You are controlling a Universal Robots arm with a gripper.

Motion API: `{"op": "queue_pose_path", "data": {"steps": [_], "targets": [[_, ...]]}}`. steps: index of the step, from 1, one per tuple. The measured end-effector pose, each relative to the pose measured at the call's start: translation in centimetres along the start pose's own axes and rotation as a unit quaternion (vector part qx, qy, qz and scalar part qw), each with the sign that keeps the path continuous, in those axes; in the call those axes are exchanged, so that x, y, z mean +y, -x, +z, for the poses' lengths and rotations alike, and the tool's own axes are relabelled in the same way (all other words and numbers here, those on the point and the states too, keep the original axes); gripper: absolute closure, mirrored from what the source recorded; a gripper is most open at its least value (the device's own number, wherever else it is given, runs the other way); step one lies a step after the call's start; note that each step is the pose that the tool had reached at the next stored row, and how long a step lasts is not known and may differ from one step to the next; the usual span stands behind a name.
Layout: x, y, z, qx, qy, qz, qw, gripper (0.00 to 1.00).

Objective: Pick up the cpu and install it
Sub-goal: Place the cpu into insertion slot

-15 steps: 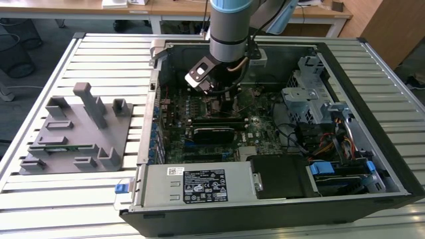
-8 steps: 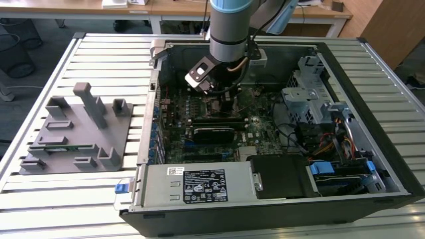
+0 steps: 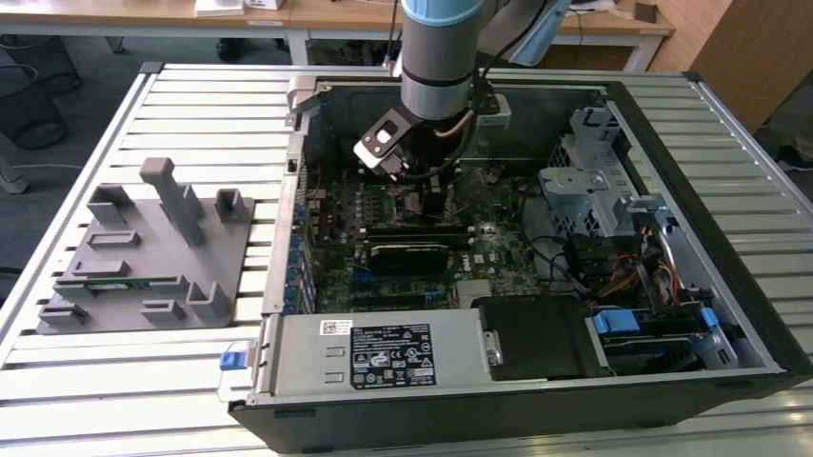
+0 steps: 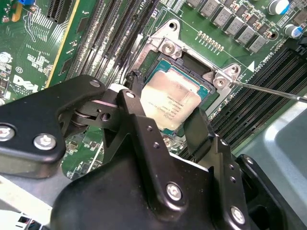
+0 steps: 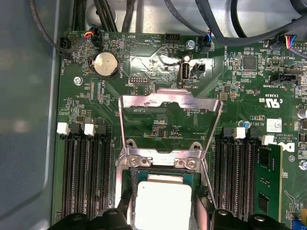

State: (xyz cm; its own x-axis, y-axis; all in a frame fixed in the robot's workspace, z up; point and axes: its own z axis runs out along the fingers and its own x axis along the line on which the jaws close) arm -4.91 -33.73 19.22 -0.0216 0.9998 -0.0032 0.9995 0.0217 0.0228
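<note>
Soft, even overhead room light leaves the computer case (image 3: 508, 424) shadowed inside, with white glare on the cpu (image 4: 175, 103).

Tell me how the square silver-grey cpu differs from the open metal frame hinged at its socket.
The square silver-grey cpu is a solid plate; the hinged shiny metal frame is hollow in the middle. The cpu sits over the dark socket; the frame is swung open, off the socket. Both are bare grey metal.
</note>
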Motion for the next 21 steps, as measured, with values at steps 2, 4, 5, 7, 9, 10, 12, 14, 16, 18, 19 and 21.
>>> {"op": "queue_pose_path", "data": {"steps": [2, 4, 5, 7, 9, 10, 12, 14, 16, 18, 19, 21], "targets": [[0.0, 0.0, 0.0, 0.0, 0.0, 0.0, 1.0, 0.38], [0.0, 0.0, -0.09, 0.0001, 0.0001, 0.0, 1.0, 0.38], [0.01, -0.01, -0.11, 0.0002, 0.0001, 0.0, 1.0, 0.38], [0.01, -0.01, -0.11, 0.0003, 0.0002, 0.0, 1.0, 0.38], [0.08, 0.0, -0.11, 0.0001, 0.0, 0.0, 1.0, 0.38], [0.1, 0.01, -0.11, 0.0001, 0.0, -0.001, 1.0, 0.38], [0.11, 0.01, -0.13, -0.0001, -0.0002, -0.004, 1.0, 0.4], [0.12, 0.0, -0.12, 0.0001, 0.0, -0.008, 1.0, 0.46], [0.12, 0.0, -0.11, 0.0004, 0.0, -0.013, 0.9999, 0.46], [0.12, -0.01, -0.11, 0.0005, 0.0, -0.018, 0.9998, 0.46], [0.13, -0.02, -0.11, 0.0005, 0.0, -0.02, 0.9998, 0.46], [0.12, -0.03, -0.1, 0.0005, 0.0, -0.02, 0.9998, 0.46]]}}
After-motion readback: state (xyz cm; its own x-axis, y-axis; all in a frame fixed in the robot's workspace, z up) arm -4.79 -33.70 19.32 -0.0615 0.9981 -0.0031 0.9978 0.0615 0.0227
